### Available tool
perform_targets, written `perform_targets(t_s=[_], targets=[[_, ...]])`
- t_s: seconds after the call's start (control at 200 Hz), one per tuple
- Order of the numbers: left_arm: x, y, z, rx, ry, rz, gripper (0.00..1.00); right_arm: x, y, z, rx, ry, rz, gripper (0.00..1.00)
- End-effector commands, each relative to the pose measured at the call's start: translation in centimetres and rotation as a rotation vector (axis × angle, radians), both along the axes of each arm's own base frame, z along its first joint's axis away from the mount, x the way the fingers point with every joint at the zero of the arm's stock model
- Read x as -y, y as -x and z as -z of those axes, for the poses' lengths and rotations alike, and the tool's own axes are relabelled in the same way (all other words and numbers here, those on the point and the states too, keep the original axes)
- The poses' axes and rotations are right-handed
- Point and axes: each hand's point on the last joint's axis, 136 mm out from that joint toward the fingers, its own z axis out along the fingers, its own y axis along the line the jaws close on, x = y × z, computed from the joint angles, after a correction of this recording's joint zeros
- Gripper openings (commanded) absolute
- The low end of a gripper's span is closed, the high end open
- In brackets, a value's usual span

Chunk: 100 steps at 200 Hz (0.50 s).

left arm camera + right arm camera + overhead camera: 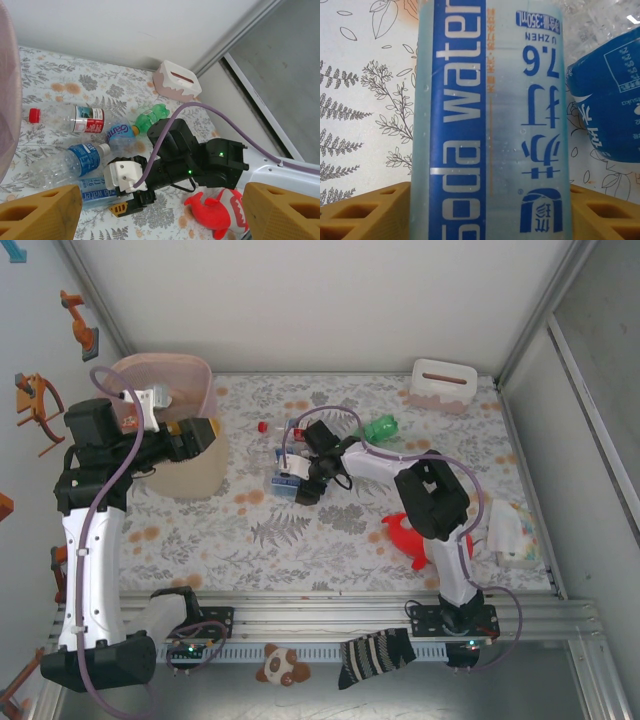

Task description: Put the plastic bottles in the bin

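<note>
Mid-table, my right gripper (490, 200) straddles the soda bottle (490, 100). I cannot tell whether its fingers are clamped. I should squeeze squarely at mid-body before lifting. Beyond, my left gripper (203, 432) hangs spread, empty, beside the bin (211, 390).

- Floral-print surface (330, 530), grey leaves with orange blotches.
- Small white slotted box (442, 383), at the far right of the surface.
- Red shark plush (410, 538), lying near the right front.
- Panda toy (282, 668) and striped sock (375, 655), below the front rail.
</note>
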Motion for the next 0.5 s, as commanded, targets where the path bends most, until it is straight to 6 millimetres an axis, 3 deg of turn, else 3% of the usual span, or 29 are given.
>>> perform_targets(t_s=[0.0, 0.255, 0.496], targets=[[0.7, 0.6, -0.5, 0.023, 0.02, 0.036, 0.83, -0.3, 0.2, -0.3, 0.013, 0.0, -0.016, 0.64], [0.9, 0.8, -0.8, 0.027, 0.027, 0.05, 0.83, 0.0, 0.5, -1.8, 0.031, -0.02, -0.007, 0.5], [1.8, 1.0, -1.9, 0.051, 0.04, 0.105, 0.83, 0.7, 1.7, -5.4, 0.09, -0.026, -0.012, 0.44]])
